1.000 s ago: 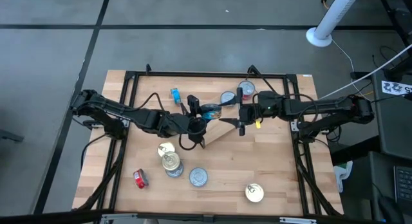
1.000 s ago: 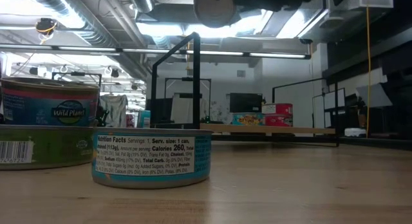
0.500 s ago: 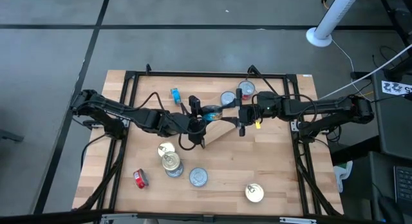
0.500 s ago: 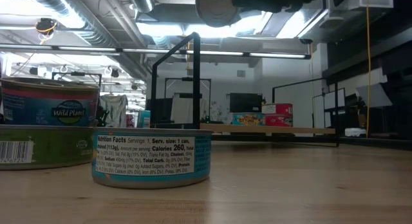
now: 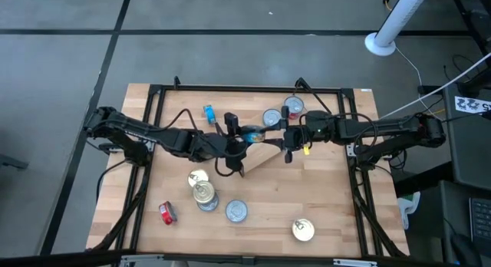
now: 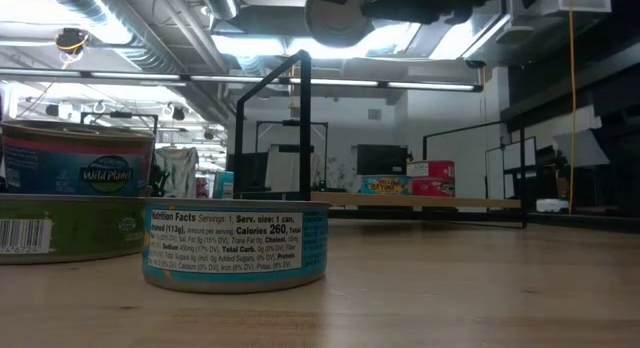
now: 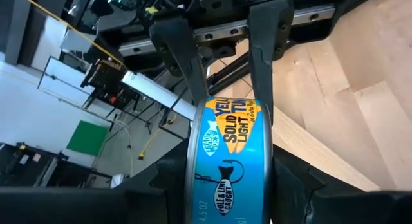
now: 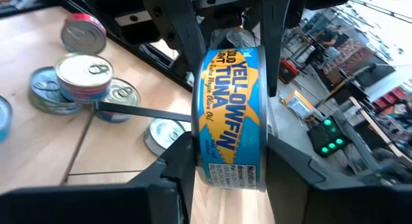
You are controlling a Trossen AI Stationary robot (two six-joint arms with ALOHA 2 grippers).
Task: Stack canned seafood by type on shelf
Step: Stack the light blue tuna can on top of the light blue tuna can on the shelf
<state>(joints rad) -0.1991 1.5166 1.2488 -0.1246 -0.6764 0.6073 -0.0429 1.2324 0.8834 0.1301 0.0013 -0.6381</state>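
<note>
Both pincers are clenched on one blue tuna tin [image 5: 252,133], held on edge in the air above the middle of the table: the left gripper [image 5: 239,136] pinches it from the left and the right gripper [image 5: 282,136] from the right, and each wrist view shows the other arm's fingers on the same tin, so I judge this a hand-over, though which arm is giving I cannot tell. Just under the tin lies the shelf [image 5: 265,156], a light board whose black wire end frame [image 6: 272,123] stands up in the low view. Three tins [image 5: 281,111] rest on it toward the far right, the two red ones stacked beside a teal one; by my reckoning those are the only ones placed. A small blue tin [image 5: 208,111] sits far left, well apart from them. Near me, six wait on the bare table: a cluster of stacked tins [image 5: 201,190] at near left, a red one [image 5: 166,212] beside it, a silver-lidded one [image 5: 236,212] and a yellow-sided one [image 5: 303,230] to the right. So most of the sorting is left to do, it seems to me.
</note>
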